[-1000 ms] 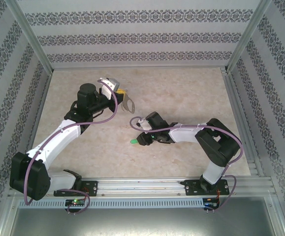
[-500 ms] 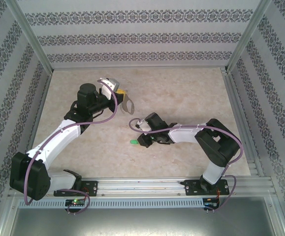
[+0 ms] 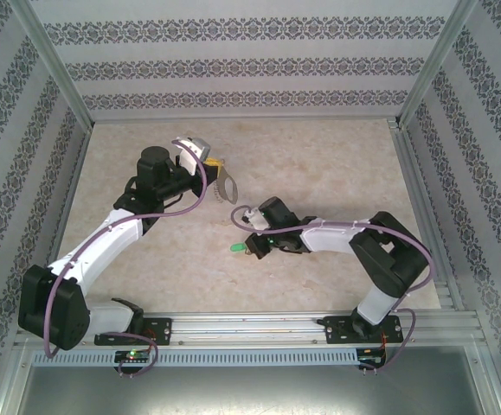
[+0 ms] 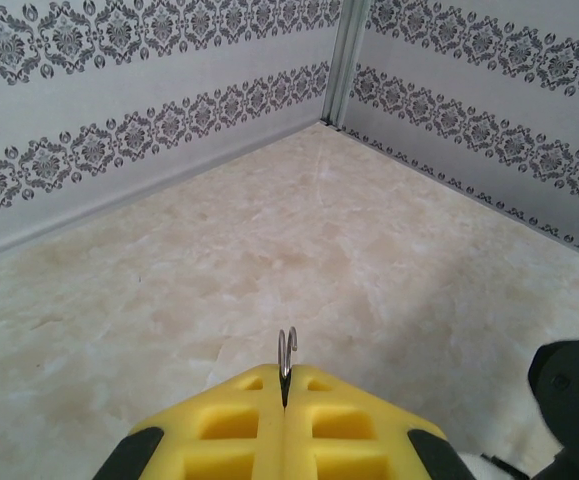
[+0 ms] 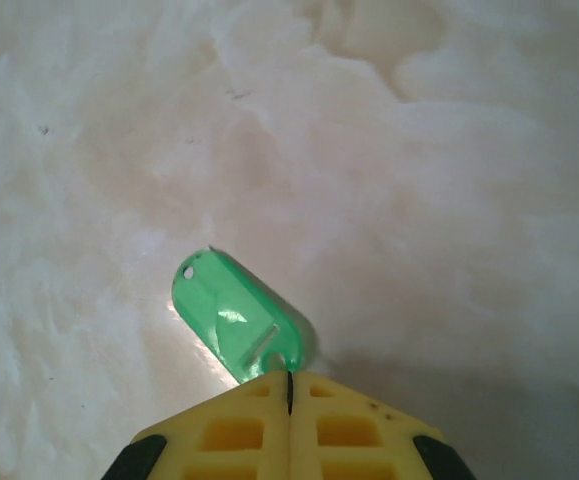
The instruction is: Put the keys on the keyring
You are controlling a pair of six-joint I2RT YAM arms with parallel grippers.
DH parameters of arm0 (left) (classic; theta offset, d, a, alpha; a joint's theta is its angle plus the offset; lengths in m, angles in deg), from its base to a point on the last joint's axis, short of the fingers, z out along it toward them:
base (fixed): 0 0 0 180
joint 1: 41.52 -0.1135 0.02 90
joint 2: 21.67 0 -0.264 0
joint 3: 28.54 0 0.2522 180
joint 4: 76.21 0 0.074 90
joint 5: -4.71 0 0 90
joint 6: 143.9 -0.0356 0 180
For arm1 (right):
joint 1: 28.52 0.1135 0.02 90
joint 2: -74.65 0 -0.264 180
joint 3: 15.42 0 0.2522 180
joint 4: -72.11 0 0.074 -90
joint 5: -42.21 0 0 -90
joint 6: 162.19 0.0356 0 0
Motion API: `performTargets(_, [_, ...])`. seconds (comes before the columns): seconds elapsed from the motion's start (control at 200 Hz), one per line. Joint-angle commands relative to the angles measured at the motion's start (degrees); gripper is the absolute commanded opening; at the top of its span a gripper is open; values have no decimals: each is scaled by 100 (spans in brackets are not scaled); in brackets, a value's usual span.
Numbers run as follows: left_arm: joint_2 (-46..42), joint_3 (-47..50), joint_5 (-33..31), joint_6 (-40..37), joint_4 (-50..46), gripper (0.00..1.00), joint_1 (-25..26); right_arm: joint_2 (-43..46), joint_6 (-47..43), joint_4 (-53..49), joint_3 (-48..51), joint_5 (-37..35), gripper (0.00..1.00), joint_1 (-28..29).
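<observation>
Spanning the table (image 3: 337,164) near its centre, the arms face each other. The left gripper (image 3: 211,169) (image 4: 284,385) is clamped on the keyring (image 3: 225,187) (image 4: 286,350), which lies just far-left of the right gripper (image 3: 248,245) (image 5: 289,385). Its jaws, part-open a second ago, now pinch the green key (image 3: 235,248) (image 5: 234,315), whose head points toward the left edge.

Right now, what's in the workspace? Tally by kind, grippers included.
green key: 1
keyring: 1
grippers: 2 (left gripper shut on the keyring, right gripper shut on the green key)
Total: 4
</observation>
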Motion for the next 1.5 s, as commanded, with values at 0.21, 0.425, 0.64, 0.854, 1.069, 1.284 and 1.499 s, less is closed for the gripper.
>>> performTargets(0.21, [57, -164, 191, 163, 263, 0, -78, 789, 354, -64, 360, -974, 0, -551])
performTargets(0.425, [68, -145, 230, 264, 363, 0, -76, 595, 442, -111, 361, -1451, 0, -593])
performTargets(0.64, [78, -151, 259, 306, 376, 0, -83, 435, 500, -5, 404, -1383, 0, -590])
performTargets(0.854, [100, -143, 265, 321, 394, 0, -79, 335, 506, 40, 404, -1220, 3, -588])
performTargets(1.069, [104, -141, 279, 317, 403, 0, -80, 335, 522, 57, 395, -1115, 11, -584])
performTargets(1.284, [65, -120, 266, 303, 386, 0, -81, 312, 536, 57, 396, -1080, 17, -592])
performTargets(1.499, [48, -119, 271, 282, 375, 0, -77, 274, 561, 84, 387, -1012, 19, -590])
